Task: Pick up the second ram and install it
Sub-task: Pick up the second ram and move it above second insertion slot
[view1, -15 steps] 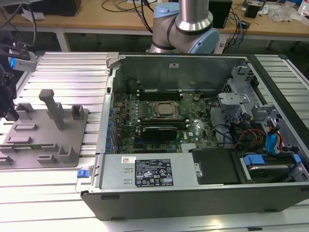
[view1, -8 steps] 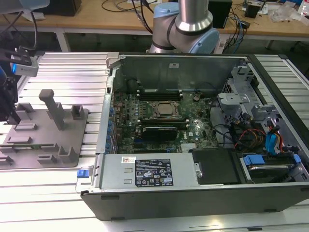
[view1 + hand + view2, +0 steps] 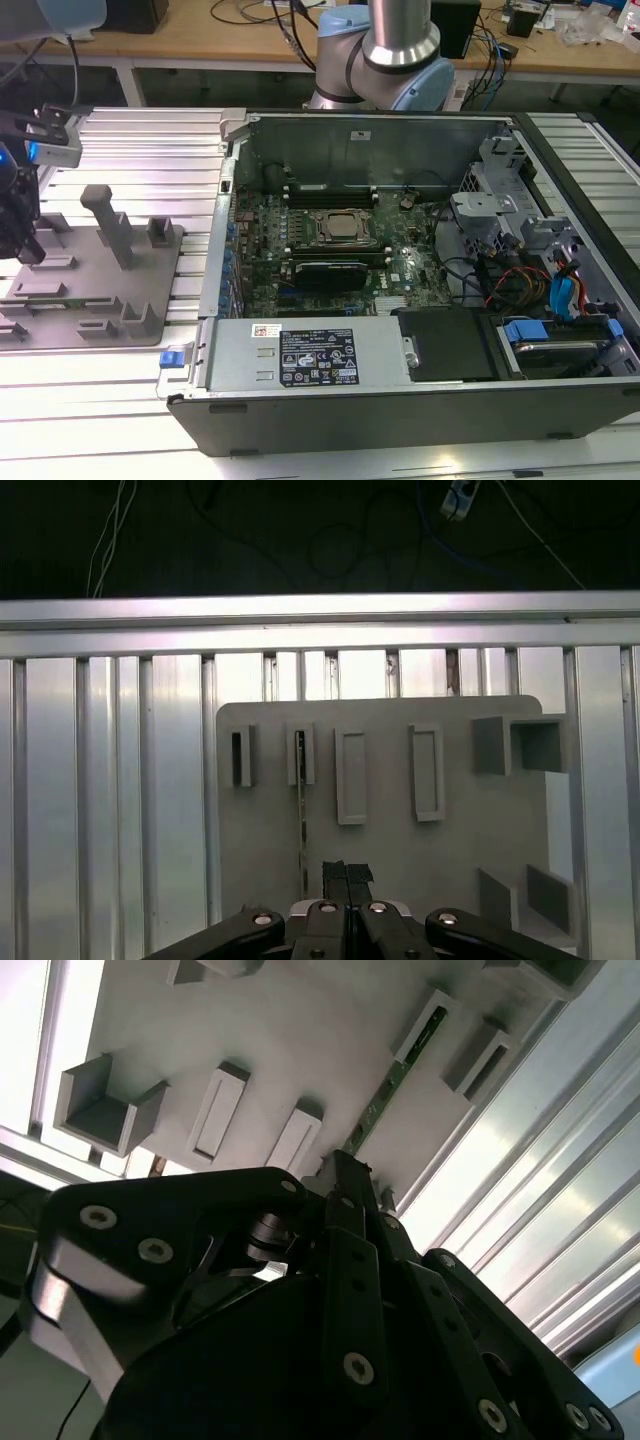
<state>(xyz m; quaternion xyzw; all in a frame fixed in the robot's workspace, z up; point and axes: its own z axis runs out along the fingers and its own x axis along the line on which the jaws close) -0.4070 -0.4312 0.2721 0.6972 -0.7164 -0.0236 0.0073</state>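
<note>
A slatted aluminium table is seen across the exterior view, and most of its middle is taken up by an open computer case, laid on its side with the motherboard exposed. The base of the robot arm is seen behind the case. On the exterior view's left of the case, a grey fixture plate is laid flat on the table, with raised blocks and slotted holders moulded onto it. Above this plate, at the exterior view's left edge, the black gripper is held. In the first wrist view the same plate is looked down on, and a row of four narrow holders is seen across it. The gripper is shown there with its two fingertips pressed together along a thin seam, and nothing is pinched between them. The second ram is found standing on its long edge on the plate, one end seated in the second holder of that row, the other end lying well below the raised fingertips. In the second wrist view the ram is seen as a thin green strip running from its holder towards the gripper; whether it is touched cannot be told there.
</note>
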